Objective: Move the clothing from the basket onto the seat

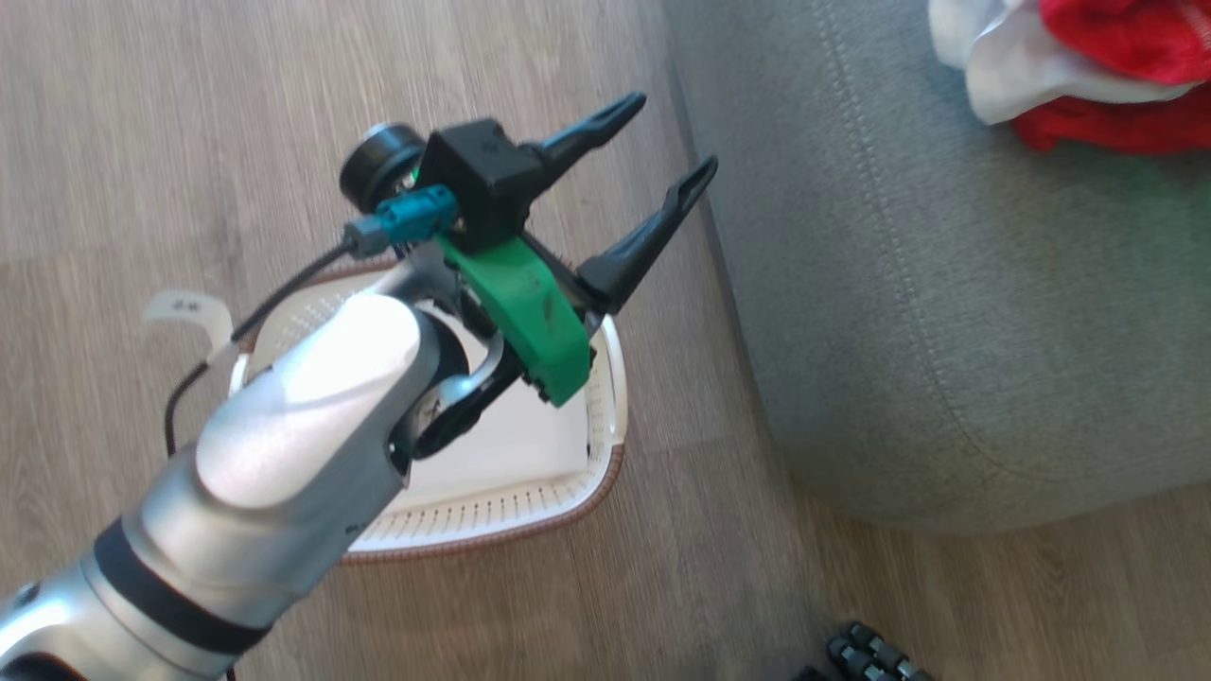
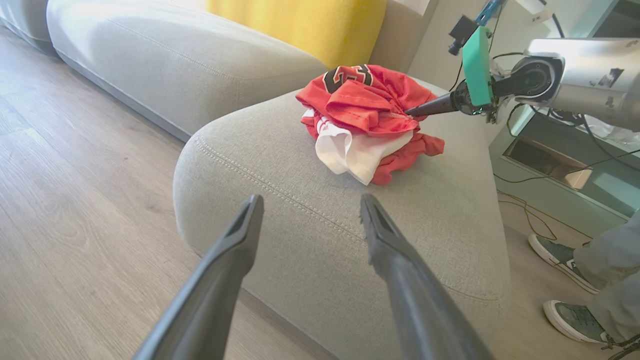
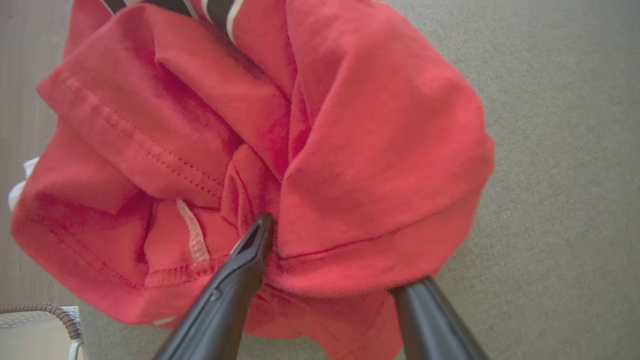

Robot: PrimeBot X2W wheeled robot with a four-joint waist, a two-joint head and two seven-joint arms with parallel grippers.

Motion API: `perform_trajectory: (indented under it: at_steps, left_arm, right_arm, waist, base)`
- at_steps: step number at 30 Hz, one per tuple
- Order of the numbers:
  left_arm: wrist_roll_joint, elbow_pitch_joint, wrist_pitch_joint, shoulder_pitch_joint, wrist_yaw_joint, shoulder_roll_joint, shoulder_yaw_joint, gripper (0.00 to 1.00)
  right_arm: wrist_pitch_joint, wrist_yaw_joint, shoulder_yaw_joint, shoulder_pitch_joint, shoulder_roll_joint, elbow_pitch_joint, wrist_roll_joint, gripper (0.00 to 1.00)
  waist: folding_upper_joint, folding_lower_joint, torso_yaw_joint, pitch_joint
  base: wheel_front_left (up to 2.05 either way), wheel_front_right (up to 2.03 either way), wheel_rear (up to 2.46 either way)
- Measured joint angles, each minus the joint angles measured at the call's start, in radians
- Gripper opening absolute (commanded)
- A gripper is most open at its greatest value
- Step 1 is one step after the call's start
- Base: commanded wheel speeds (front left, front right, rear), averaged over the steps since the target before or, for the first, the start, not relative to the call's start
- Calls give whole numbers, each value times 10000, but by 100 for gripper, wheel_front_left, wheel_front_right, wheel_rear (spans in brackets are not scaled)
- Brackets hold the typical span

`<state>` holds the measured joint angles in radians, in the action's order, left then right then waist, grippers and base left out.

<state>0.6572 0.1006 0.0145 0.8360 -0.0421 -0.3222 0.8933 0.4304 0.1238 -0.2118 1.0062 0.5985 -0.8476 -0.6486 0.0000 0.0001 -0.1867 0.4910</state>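
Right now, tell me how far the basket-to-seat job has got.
Done: the clothing lies heaped on the seat, and the part of the basket not hidden by the arm shows no garment. In hand: the right gripper is open, one finger tucked into a red fold; the left gripper is open and holds nothing. Left: probably just drawing the right gripper clear of the cloth.

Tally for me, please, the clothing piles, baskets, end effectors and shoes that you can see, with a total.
Clothing pile: 1
Basket: 1
Left end effector and right end effector: 2
Shoes on a person: 2
Total: 6
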Motion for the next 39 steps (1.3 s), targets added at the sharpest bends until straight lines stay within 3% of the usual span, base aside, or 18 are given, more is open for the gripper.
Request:
perform_trajectory:
  at_steps: [11,20,30,39]
  left_arm:
    - [370,265,-531,-790,259,-6,-75,100]
    - [853,326,-1022,-1961,686,-198,-391,100]
    - [1336,171,-1482,-3179,1354,-683,-1011,100]
    - [1498,-52,-1810,-4139,1958,-1135,-1360,100]
  right_arm:
    - [46,0,-825,-1208,702,1292,-600,100]
    - [-1016,0,-1235,-2208,1177,3317,-1072,100]
    - [-2155,0,-700,-3668,1369,5150,-1078,100]
    - [-3133,0,554,-5249,742,6450,-782,100]
  waist:
    - [0,0,-217,-1362]
    - [0,-1,-320,-2708]
    - [1,-1,98,-3980]
    - [1,-1,915,-4554]
  base:
    - [0,0,0]
    - [0,0,0]
    - [0,0,0]
    - [0,0,0]
